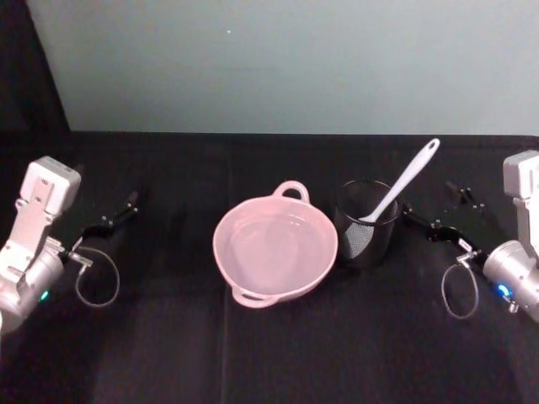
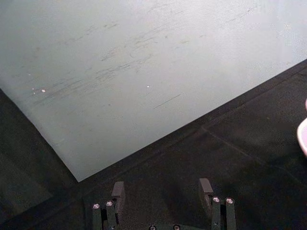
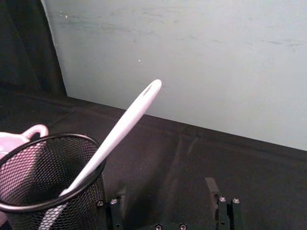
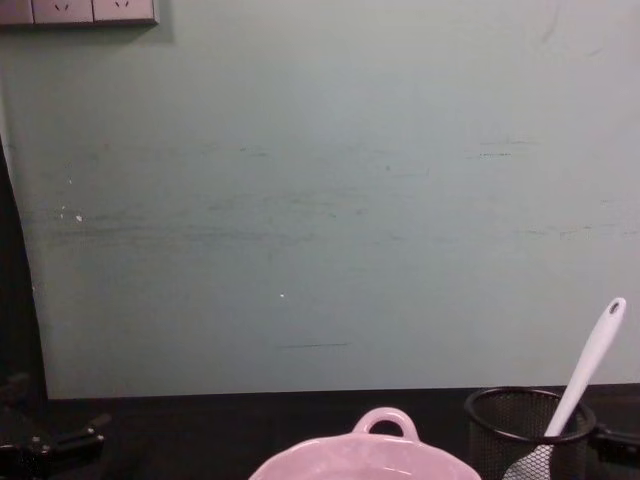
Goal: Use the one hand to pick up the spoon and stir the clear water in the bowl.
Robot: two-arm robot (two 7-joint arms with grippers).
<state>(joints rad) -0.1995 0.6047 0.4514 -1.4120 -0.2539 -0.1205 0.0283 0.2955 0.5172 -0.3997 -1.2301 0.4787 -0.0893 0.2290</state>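
Black cloth covers the bench (image 1: 278, 353), and a pale grey-green wall closes it off behind. At the middle sits the pale pink glossy round bowl (image 1: 275, 249), one loop handle toward the wall and one toward the robot; the clear water (image 1: 274, 244) in it shows only as a faint sheen against the pink. Just beside it, on the robot's right, stands a black wire-mesh cylindrical cup (image 1: 366, 223). The white plastic spoon (image 1: 402, 183) stands in that cup blade down, its long slim handle leaning over the rim up and toward the right arm. That lean probably offers the handle to whichever arm is nearest.

The right gripper (image 1: 434, 227), black and long-fingered, lies low over the cloth just right of the cup, pointing at it. In its wrist view the fingers (image 3: 211, 189) stand apart with nothing between them, and the spoon's handle rises ahead of them, so it looks posed for the pickup. The left gripper (image 1: 114, 220) is well apart at the far left of the bench, likewise spread and empty in its own wrist view, apparently parked. The spoon has not yet been grasped.
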